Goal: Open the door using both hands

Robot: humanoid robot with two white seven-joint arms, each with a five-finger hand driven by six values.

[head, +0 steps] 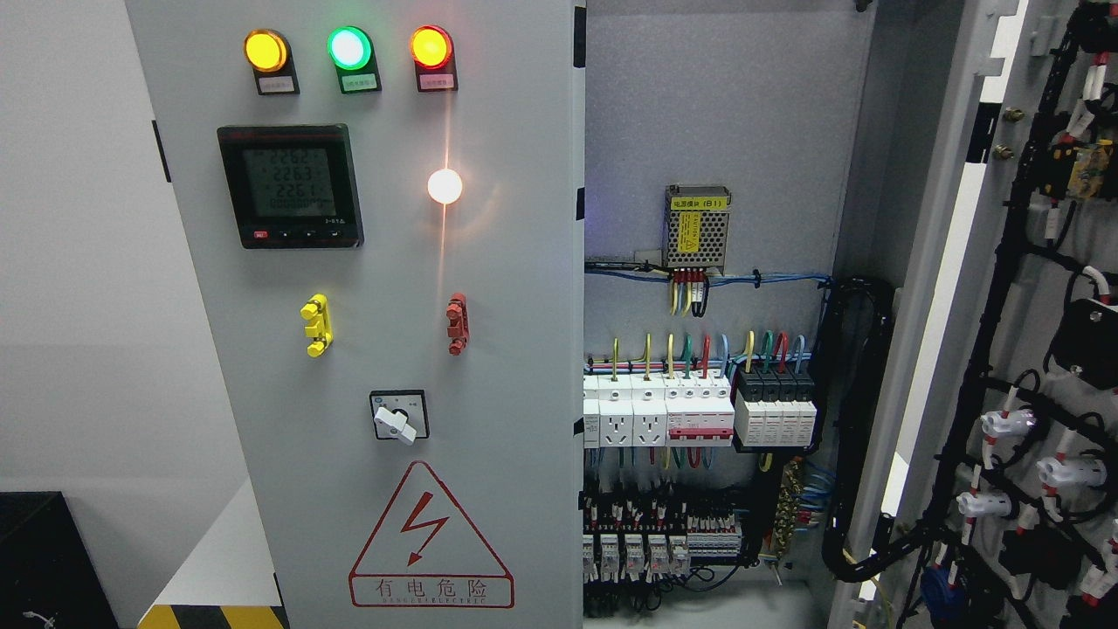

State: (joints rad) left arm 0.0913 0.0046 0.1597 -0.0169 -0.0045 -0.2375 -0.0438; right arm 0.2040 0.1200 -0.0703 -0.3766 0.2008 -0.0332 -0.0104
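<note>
The grey electrical cabinet has two doors. Its left door point(489, 349) stands shut and carries three lit lamps point(349, 48), a digital meter point(290, 185), a white lamp point(445, 185), a yellow handle point(315, 325), a red handle point(456, 323), a rotary switch point(398, 417) and a red warning triangle point(431, 542). The right door point(1031, 367) is swung wide open at the picture's right, its inner face covered with black wiring. Between them the cabinet interior point(707, 393) shows breakers and coloured wires. Neither of my hands nor arms shows in the head view.
A white wall point(79, 262) lies to the left of the cabinet. A black box point(44, 559) sits at the lower left, with a yellow-black striped edge point(210, 617) beside it. A power supply point(697, 227) hangs inside the cabinet.
</note>
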